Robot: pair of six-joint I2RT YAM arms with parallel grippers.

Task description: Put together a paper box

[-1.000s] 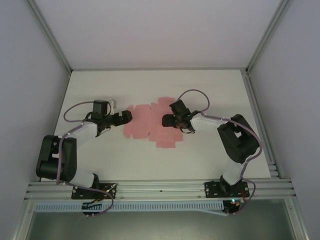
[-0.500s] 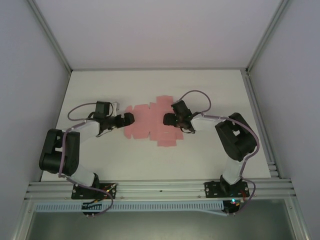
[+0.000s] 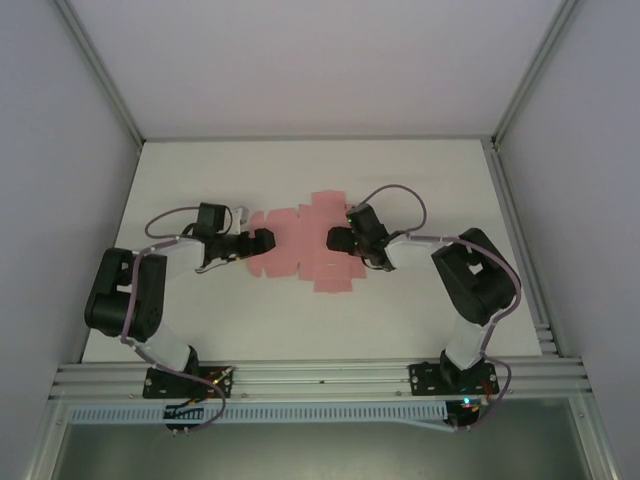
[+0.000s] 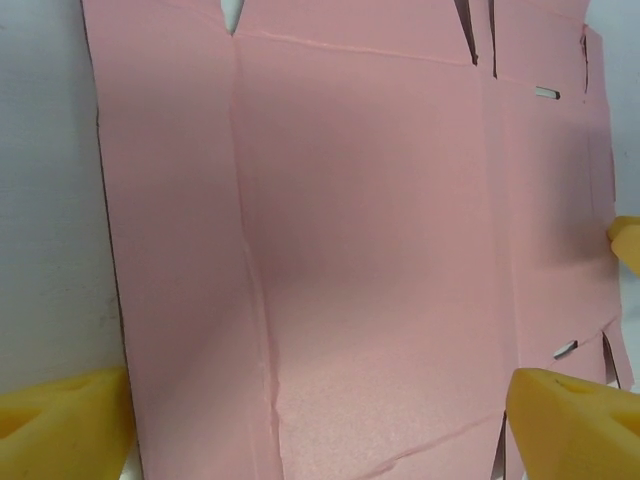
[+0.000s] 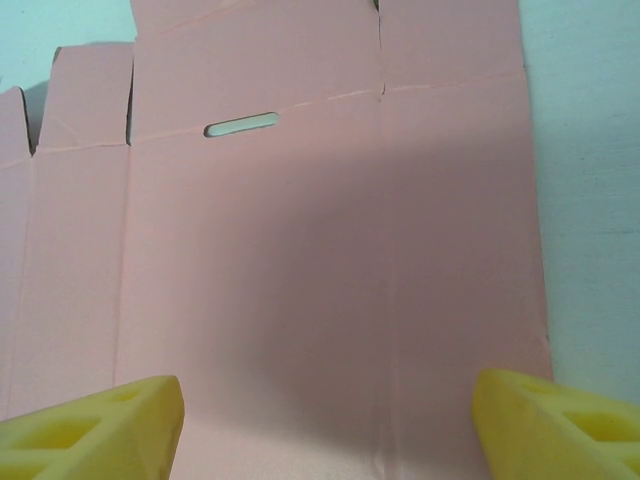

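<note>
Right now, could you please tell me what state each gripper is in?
Left gripper: open, holding nothing, fingers spread over the flat paper box.
Right gripper: open, holding nothing, over the same sheet.

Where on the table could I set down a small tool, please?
The far strip of the table, between the sheet and the back wall, is bare; so is the near strip between sheet and rail. The middle is crowded: the left gripper and right gripper hang over the sheet.
</note>
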